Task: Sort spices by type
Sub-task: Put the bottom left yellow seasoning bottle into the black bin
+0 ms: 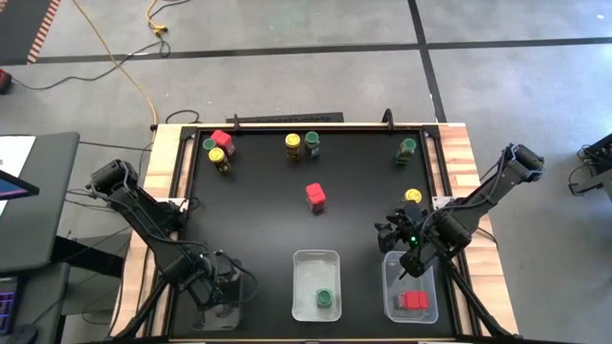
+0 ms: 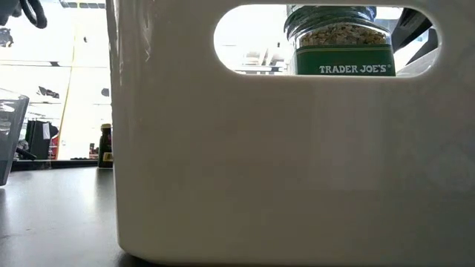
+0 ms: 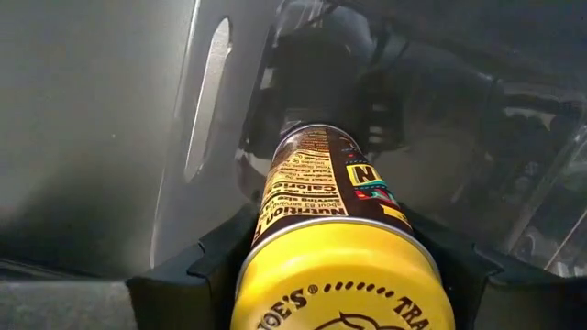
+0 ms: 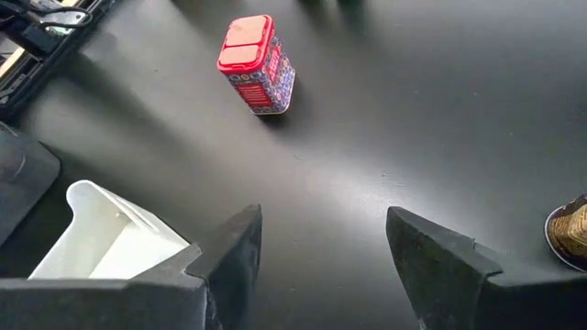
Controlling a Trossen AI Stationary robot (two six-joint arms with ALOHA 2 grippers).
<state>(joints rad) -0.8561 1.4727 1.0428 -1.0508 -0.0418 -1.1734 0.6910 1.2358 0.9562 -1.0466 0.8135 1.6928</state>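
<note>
Yellow, round and filling the left wrist view, the lid of a small dark spice jar [image 3: 335,275] sits clamped between the left claw's [image 3: 335,293] fingers, its long axis running straight ahead of the wrist. From above, that claw [image 1: 218,291] hangs over the clear rectangular plastic tray [image 1: 212,323] at the table's near left corner, so the drop looks to lie directly beneath it.

Across from the left claw, along the far edge, stand a square red-lidded jar [image 1: 223,139], a round green-lidded jar [image 1: 209,145] and a yellow-lidded one [image 1: 220,161]; further right, a yellow and green pair [image 1: 301,144].

Mid-table, a lone red-lidded square jar [image 1: 316,196] stands upright. The middle white tray [image 1: 316,285] already holds one green-lidded jar [image 1: 325,299], the same jar seen through the tray's handle slot in the low view [image 2: 340,38].

The right claw [image 4: 321,266], fingers apart and holding nothing, hovers over the far end of the right-hand clear tray [image 1: 411,291], which contains a red-lidded jar [image 1: 414,301]. The lone red jar [image 4: 257,62] lies ahead of this claw, towards the table's middle, making the right arm the nearer one for it. A yellow-lidded jar [image 1: 412,196] stands just beyond the claw, and a green-lidded one [image 1: 407,149] near the far right edge.
</note>
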